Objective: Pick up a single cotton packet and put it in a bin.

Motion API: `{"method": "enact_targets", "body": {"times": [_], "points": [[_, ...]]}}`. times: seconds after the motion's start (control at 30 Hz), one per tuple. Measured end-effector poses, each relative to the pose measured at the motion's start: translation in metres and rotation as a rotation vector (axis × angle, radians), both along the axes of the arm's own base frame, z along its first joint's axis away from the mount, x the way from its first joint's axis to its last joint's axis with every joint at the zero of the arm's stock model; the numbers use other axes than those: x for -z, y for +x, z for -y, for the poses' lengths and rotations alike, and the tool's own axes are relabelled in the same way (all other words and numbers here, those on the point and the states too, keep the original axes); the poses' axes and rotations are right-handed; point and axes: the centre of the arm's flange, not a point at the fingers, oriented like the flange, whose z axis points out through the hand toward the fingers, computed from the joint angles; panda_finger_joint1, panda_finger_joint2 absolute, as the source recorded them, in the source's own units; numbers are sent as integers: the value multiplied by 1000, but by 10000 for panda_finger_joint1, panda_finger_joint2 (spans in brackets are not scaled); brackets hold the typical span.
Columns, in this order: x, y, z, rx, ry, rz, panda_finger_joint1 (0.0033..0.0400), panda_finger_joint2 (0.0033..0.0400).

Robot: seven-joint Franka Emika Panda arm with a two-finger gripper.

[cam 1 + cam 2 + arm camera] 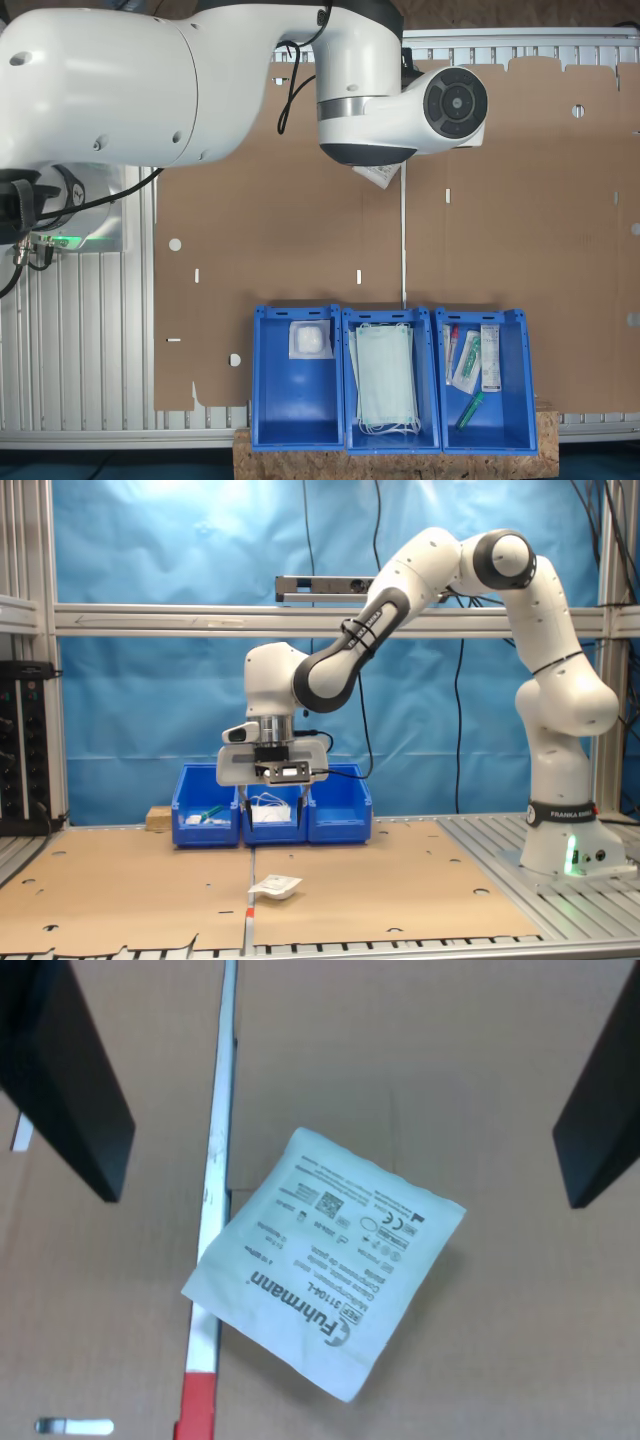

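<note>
A cotton packet [325, 1265], flat and white with a dark-printed label, lies on the brown cardboard beside a white seam strip. In the second exterior view the packet [275, 886] rests near the table's front. In the first exterior view a corner of it [378, 177] pokes out from under the arm. My gripper [273, 805] hangs open well above it, and its two black fingers [65, 1080] stand wide apart either side of the packet with nothing between them. The bin [295, 400] for cotton is blue and deep, with one white packet [310, 340] inside. It also stands at the back of the table [340, 810].
Two like blue bins stand in the same row: one [390, 313] with pale green masks, one [500, 420] with tubes and syringe packs. The row sits on a chipboard block [395, 462]. The arm's base [565, 850] stands at the second exterior view's right. Holes dot the cardboard.
</note>
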Motion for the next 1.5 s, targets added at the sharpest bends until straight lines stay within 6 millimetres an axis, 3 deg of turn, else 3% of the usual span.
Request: {"method": "enact_targets", "body": {"times": [0.57,1.5], "points": [[27,10,20,37,0,-24,400,400],[88,3,19,37,-6,-83,400,400]]}}
